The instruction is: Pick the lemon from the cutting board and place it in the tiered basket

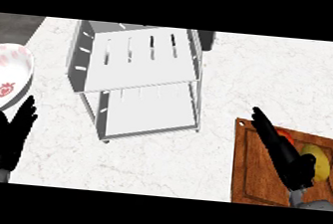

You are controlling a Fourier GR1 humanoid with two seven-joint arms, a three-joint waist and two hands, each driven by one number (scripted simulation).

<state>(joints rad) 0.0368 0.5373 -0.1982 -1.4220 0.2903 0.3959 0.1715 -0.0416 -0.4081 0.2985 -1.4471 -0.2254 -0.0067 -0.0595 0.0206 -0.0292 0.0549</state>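
Lemon (320,162) – round, yellow, on wood brd (256,177)

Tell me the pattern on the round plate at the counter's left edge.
White plate with red strawberry motifs, head view.

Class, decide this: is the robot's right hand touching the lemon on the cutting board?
Cannot tell. In the head view the right hand overlaps the lemon on the cutting board, hiding any contact or gap.

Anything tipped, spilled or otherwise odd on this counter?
Nothing stands out. The basket stands upright, and the lemon lies on the board beside the right hand. The left hand rests open near the plate.
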